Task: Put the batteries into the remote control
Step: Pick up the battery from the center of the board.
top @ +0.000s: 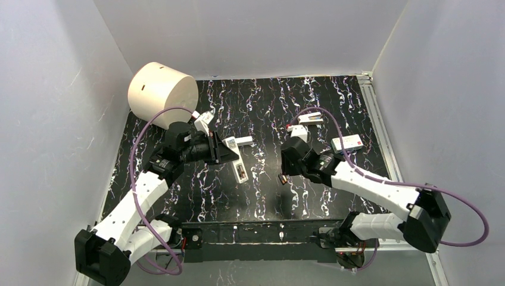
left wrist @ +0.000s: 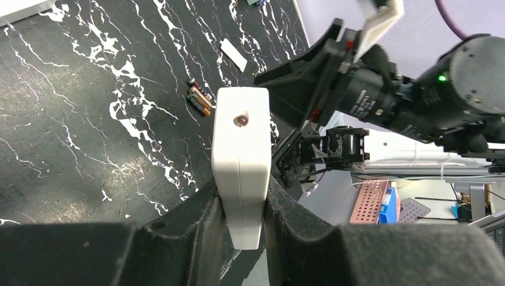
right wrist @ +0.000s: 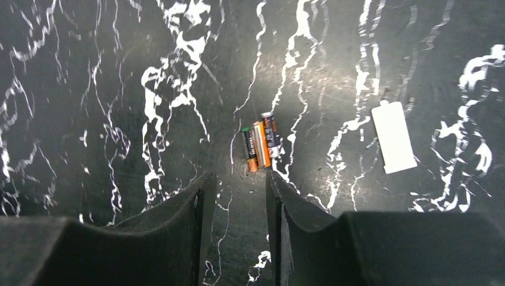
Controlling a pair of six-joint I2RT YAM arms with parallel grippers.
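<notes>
The batteries [right wrist: 260, 143] lie side by side in a tight cluster on the black marbled bench [right wrist: 83, 71], touching one another. The right hand [right wrist: 237, 199] is just short of the batteries. Its two dark fingers are spread with a bare gap between them, and it holds nothing. The batteries sit just beyond the fingertips, nearer the right-side finger than the middle of the gap. Whether the fingertips touch the bench I cannot tell.

A plain white strip [right wrist: 393, 137] lies flat near the batteries, apart from them.

The remote control [left wrist: 240, 149] is well apart from the batteries and lifted off the bench. It is clamped in the left hand [left wrist: 243, 193], whose fingers press on its two opposite sides. Its end face, with a small round window, points out past the fingertips. In the left wrist view the batteries show on the bench just beyond that end.

A wider white box with a red mark [top: 347, 143] lies well apart from the batteries, past the right arm. A cream cylinder [top: 162, 92] stands much farther from them, beyond the left hand.
</notes>
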